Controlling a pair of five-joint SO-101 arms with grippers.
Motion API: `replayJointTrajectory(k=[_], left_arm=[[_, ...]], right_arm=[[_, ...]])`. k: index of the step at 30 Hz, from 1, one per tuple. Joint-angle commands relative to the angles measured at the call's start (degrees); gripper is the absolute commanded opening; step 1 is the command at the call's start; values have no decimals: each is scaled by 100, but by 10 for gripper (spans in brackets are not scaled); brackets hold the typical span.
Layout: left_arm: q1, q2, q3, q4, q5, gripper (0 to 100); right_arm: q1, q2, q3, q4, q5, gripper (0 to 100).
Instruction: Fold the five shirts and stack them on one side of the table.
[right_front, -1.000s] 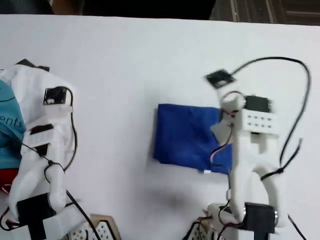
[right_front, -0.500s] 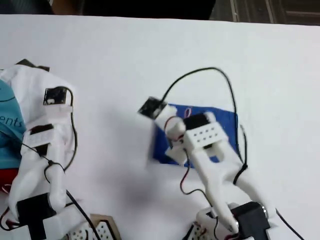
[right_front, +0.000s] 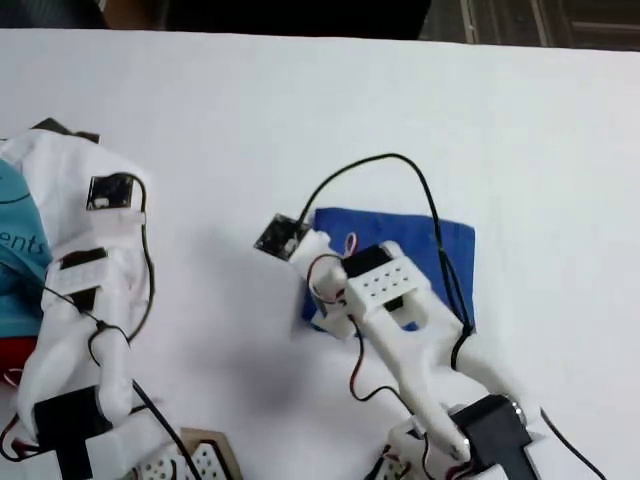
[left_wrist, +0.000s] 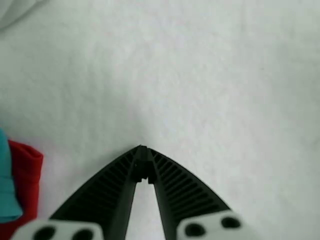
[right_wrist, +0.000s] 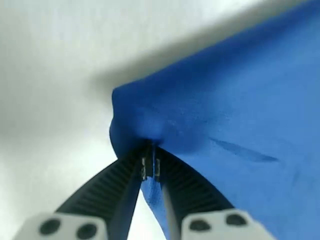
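**High view.** A folded blue shirt (right_front: 395, 235) lies flat near the middle of the white tabletop (right_front: 300, 110). The right arm (right_front: 400, 320) leans over the shirt's left edge, on the side nearer the arm bases. At the tabletop's left edge, the left arm (right_front: 75, 300) stands over a pile made up of a white shirt (right_front: 60, 175), a teal shirt (right_front: 15, 240) and a red shirt (right_front: 8, 360).

**Left wrist view.** The left end effector (left_wrist: 144, 172) has its tips closed together with nothing between them, over white cloth. Red and teal fabric lie off to one side.

**Right wrist view.** The right end effector (right_wrist: 150, 167) is closed, pressing on the blue shirt near its edge.
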Motion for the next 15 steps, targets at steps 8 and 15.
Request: replayJointTrajectory(k=[8,15], left_arm=[[44,-237,-13,-70,18,25],[44,-237,-13,-79,18,25]], right_arm=[[1701,-760,-1714,1138,-1284,78],[2914,136,-1741,1095,-1776,293]])
